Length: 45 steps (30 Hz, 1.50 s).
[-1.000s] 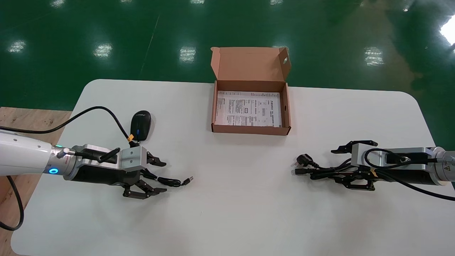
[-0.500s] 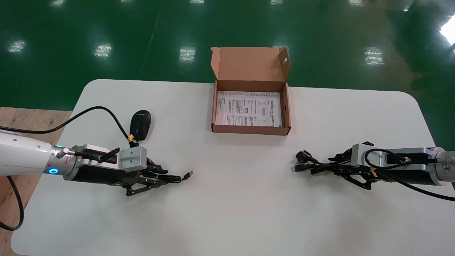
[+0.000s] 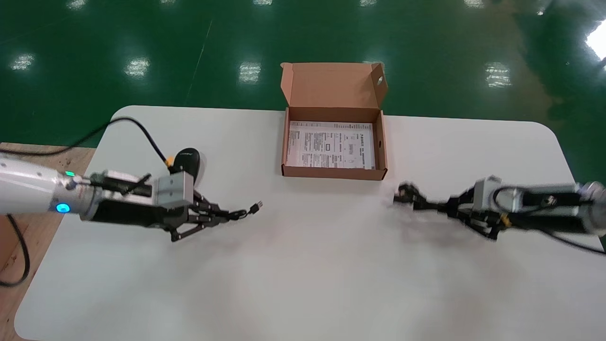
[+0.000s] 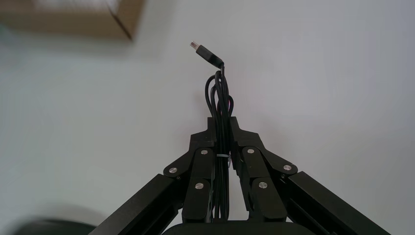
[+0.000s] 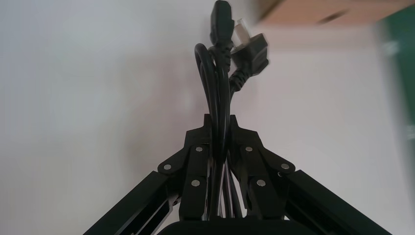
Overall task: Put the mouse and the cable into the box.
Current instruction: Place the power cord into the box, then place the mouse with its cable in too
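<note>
Left claw (image 3: 208,219), left of frame: clamped tight on the mouse's bundled USB lead (image 4: 219,93). Right claw (image 3: 457,214), right of frame: clamped on the cable (image 3: 412,198). A second ago both stood wide over their bundles. Now both grip and appear raised off the bench (image 3: 303,274), though blur leaves the lift uncertain. Both grasps look made, so the carry can begin. Count: one mouse (image 3: 186,160), behind the left claw; one cable; one box (image 3: 331,173), upper centre, open, holding one leaflet (image 3: 331,144).

White table (image 3: 331,265), glossy green floor (image 3: 142,38), wooden pallet (image 3: 71,158) at left edge
</note>
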{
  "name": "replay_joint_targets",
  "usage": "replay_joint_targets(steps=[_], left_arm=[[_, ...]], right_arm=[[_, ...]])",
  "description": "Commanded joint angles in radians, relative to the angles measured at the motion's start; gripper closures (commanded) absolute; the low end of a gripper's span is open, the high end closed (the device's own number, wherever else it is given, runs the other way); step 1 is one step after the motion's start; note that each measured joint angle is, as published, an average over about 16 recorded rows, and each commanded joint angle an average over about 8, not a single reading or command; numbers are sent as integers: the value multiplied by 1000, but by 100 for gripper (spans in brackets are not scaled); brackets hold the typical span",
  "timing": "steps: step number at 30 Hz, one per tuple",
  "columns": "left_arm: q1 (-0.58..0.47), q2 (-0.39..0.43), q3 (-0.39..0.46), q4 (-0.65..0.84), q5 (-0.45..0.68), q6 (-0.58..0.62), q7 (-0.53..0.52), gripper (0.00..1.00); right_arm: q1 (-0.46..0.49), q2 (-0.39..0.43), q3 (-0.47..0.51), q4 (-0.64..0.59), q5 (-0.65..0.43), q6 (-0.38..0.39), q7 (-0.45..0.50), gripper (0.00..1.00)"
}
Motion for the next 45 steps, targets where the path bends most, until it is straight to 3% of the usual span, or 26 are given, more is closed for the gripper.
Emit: replay_joint_targets(steps=[1, 7, 17, 30, 38, 45], left_arm=[[-26, -7, -3, -14, -5, 28, -3, 100], [-204, -50, -30, -123, -30, 50, -63, 100], [-400, -5, -78, -309, -57, -102, -152, 100], [-465, 54, -92, -399, -65, -145, -155, 100], [-462, 57, -89, -382, -59, -150, -143, 100], [-457, 57, -88, -356, -57, -153, -132, 100]], right_arm=[[27, 13, 3, 13, 3, -20, -1, 100], [96, -12, 19, 92, 26, -16, 25, 100], [83, -226, 18, 175, 23, 162, 40, 100], [63, -416, -12, 37, -28, 385, -65, 100], [33, -449, -15, 28, -23, 566, -97, 100], [-7, -454, -37, 84, -7, 595, -94, 100]])
